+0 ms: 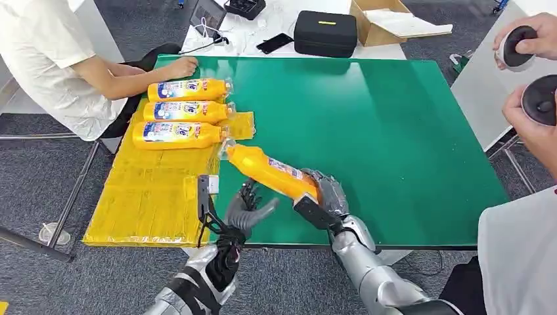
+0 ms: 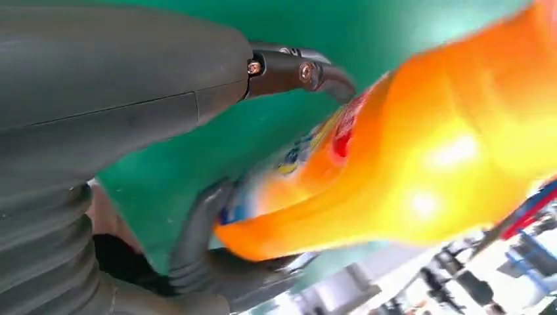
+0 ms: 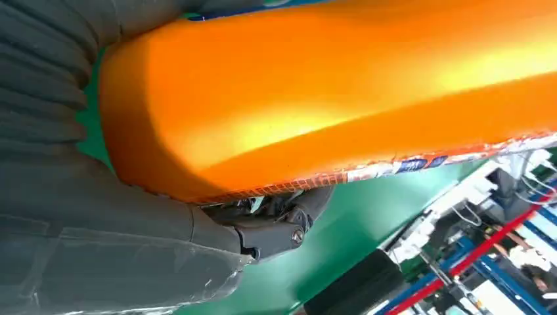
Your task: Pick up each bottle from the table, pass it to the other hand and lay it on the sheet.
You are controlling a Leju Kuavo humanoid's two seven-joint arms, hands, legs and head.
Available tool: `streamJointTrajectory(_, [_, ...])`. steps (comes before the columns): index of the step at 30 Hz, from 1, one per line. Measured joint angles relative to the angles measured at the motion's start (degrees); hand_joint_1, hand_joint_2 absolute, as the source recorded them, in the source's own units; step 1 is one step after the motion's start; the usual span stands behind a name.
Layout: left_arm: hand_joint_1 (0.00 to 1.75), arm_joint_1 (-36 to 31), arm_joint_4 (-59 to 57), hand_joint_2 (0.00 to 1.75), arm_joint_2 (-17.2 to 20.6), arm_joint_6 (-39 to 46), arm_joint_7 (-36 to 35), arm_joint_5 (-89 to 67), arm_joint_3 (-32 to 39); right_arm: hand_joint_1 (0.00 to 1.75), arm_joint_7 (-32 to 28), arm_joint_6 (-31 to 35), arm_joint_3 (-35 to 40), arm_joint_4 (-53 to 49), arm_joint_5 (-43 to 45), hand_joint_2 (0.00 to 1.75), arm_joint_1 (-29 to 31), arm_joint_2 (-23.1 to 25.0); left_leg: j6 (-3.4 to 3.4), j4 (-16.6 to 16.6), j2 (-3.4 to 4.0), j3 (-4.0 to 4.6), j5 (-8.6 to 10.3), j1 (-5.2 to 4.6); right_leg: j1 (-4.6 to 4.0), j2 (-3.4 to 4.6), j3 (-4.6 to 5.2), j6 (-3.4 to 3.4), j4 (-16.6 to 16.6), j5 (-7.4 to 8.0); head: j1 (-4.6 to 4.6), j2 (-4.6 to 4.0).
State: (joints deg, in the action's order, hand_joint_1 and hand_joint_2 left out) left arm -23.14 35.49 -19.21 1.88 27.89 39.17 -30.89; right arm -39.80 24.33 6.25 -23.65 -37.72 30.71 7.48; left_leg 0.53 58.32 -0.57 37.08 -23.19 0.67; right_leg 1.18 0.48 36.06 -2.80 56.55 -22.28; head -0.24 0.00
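Note:
My right hand point(image 1: 328, 195) grips an orange bottle point(image 1: 266, 169) by its base and holds it tilted above the green table point(image 1: 374, 118), cap end toward the yellow sheet point(image 1: 148, 197). Just under the bottle's middle is my left hand point(image 1: 249, 209), fingers apart. In the left wrist view the bottle point(image 2: 420, 164) lies between the thumb point(image 2: 295, 69) and the darker fingers point(image 2: 197, 249), blurred, with no firm grip shown. The right wrist view shows the bottle point(image 3: 328, 85) pressed into my right hand point(image 3: 98, 249). Three more bottles point(image 1: 184, 111) lie side by side on the sheet's far end.
A seated person at the far left rests a hand point(image 1: 180, 65) on the table by the sheet. Another person at the right edge holds two round controllers point(image 1: 542, 102). A black case point(image 1: 325, 33) and a cardboard box point(image 1: 387, 23) stand beyond the table.

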Motion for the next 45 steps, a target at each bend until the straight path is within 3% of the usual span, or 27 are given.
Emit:
streamJointTrajectory(14, [0.00,0.03,2.26,1.75,0.00,1.83,0.81,1.93,3.50,1.75,-0.17,-0.24,3.02,-1.42,2.84,1.75,-0.38,0.48,0.00,0.00,0.00,0.03,0.00,0.00,0.00,0.00,0.03,0.00,0.00,0.00,0.00,0.00])
streamJointTrajectory(22, [0.00,1.53,6.65,1.75,-0.02,-4.61,-2.03,5.31,3.65,1.75,-0.24,-0.66,5.18,-1.62,5.40,1.75,-0.41,0.90,0.00,0.00,-0.01,0.06,0.00,0.00,0.00,0.00,0.05,0.00,0.00,0.00,0.00,0.00])
streamJointTrajectory(32, [0.00,1.81,8.57,1.75,-0.04,-8.61,-3.37,11.83,3.85,1.75,-0.24,-2.21,14.03,-9.29,15.53,1.75,-3.74,1.70,0.00,0.00,0.01,0.08,0.00,0.00,0.00,0.01,0.11,0.00,0.00,0.00,-0.02,0.00])
streamJointTrajectory(45, [0.00,1.62,8.57,1.75,-0.66,-7.06,-0.70,10.75,3.61,1.71,-0.24,-1.64,19.78,-12.96,18.84,1.75,-4.73,1.97,0.00,0.00,0.01,0.08,0.00,0.00,0.00,0.00,0.12,0.01,0.00,-0.01,-0.02,0.00])
